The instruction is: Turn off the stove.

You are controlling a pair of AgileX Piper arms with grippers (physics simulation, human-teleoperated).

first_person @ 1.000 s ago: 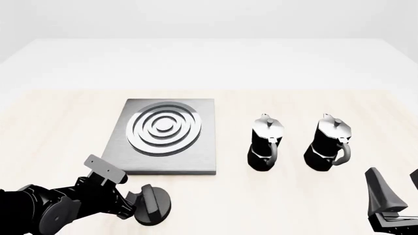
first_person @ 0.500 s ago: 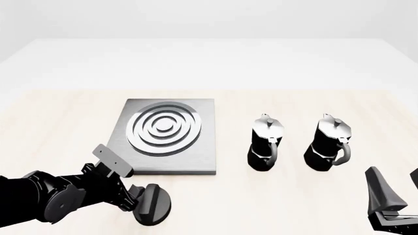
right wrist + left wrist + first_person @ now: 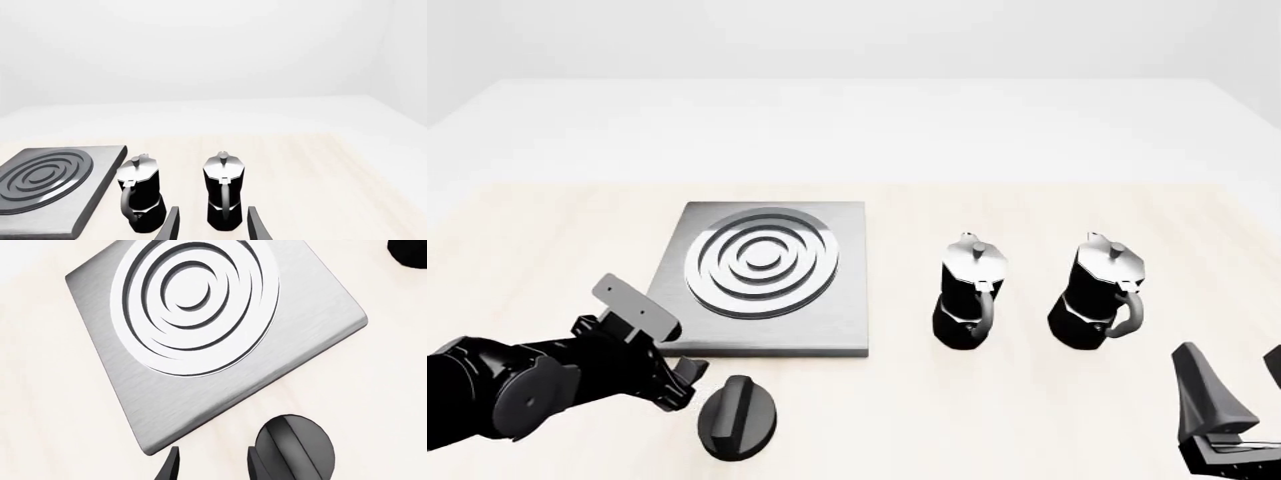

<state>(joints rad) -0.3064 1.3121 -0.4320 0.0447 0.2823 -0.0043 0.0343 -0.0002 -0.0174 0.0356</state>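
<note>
The stove (image 3: pixel 827 318) is a flat grey slab with silver rings, left of the table's centre. Its round black knob (image 3: pixel 738 417) with a raised bar lies on the table just in front of the slab. My left gripper (image 3: pixel 683 385) is open, just left of the knob and apart from it. The left wrist view shows the stove slab (image 3: pixel 293 335), the empty left gripper (image 3: pixel 212 467) and the knob (image 3: pixel 297 447) just outside one finger (image 3: pixel 257 467). My right gripper (image 3: pixel 1241 385) stands open and empty at the front right corner.
Two black-and-silver moka pots (image 3: pixel 969 292) (image 3: pixel 1098 293) stand upright right of the stove. In the right wrist view, those pots (image 3: pixel 140 197) (image 3: pixel 223 197) rise just beyond the open right gripper (image 3: pixel 212 225). The pale wooden table (image 3: pixel 988 420) runs back to a white wall.
My left gripper, which was at the knob, has drawn back to the left, so the whole knob now shows. The right arm has not moved.
</note>
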